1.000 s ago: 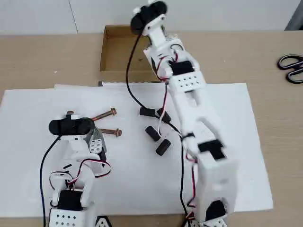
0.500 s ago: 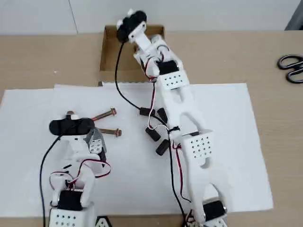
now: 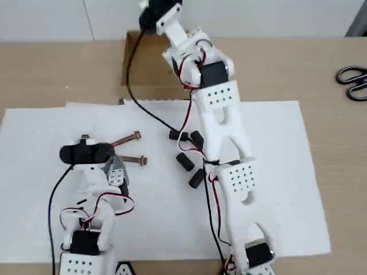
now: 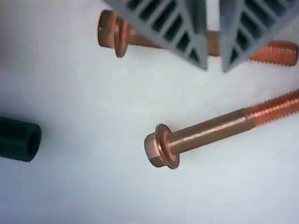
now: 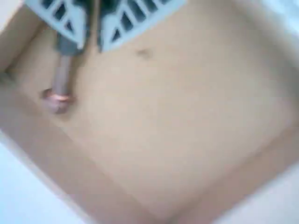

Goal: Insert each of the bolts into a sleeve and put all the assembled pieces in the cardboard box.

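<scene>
Two copper bolts (image 3: 127,138) (image 3: 135,160) lie on the white paper. My left gripper (image 3: 117,166) hovers at the nearer bolt (image 4: 119,35), its grey fingers (image 4: 182,32) shut to a thin slit with nothing between them. The other bolt (image 4: 210,130) lies free beside it. Several black sleeves (image 3: 184,161) lie mid-paper, and one sleeve (image 4: 18,139) is near the bolts. My right arm (image 3: 198,57) stretches over the cardboard box (image 3: 135,77). Its gripper (image 5: 91,32) is shut on an assembled bolt and sleeve (image 5: 63,70), whose bolt head (image 5: 56,98) hangs near a box corner.
Scissors (image 3: 352,80) lie at the table's far right edge. The white paper (image 3: 287,149) covers the middle of the wooden table. The box floor (image 5: 187,116) is bare cardboard with low walls around it.
My right arm has swung left across the box and reached farther back over it. The left arm, bolts and loose sleeves have not moved.
</scene>
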You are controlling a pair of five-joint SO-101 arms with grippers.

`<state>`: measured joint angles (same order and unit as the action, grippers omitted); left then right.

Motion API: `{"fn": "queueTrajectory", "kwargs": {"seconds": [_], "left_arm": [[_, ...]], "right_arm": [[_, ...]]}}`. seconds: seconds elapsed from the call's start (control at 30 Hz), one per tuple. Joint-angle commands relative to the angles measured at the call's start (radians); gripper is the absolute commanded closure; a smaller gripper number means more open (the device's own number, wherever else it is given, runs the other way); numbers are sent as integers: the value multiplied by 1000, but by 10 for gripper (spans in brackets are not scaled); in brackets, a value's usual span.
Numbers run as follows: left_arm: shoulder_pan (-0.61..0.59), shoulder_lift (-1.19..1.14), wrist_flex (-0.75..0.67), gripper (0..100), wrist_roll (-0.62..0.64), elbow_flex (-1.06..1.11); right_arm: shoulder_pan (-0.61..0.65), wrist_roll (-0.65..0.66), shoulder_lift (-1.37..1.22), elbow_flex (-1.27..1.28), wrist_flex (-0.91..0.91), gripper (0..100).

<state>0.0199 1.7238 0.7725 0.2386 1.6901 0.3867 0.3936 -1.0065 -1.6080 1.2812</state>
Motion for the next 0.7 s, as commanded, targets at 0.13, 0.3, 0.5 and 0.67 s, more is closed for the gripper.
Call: {"fn": "queueTrajectory", "kwargs": {"seconds": [0.13,0.3,0.5,0.67], "left_arm": [[-3,11,-2,994,0,-4],[-3,11,-2,994,0,-4],[-3,11,-2,994,2,-4],[-3,11,-2,994,2,-4]], "right_arm": [[7,-115,113,-74,252,995],[21,-138,205,-74,453,995],[19,-140,329,31,464,995],[21,-195,542,416,460,995]]}}
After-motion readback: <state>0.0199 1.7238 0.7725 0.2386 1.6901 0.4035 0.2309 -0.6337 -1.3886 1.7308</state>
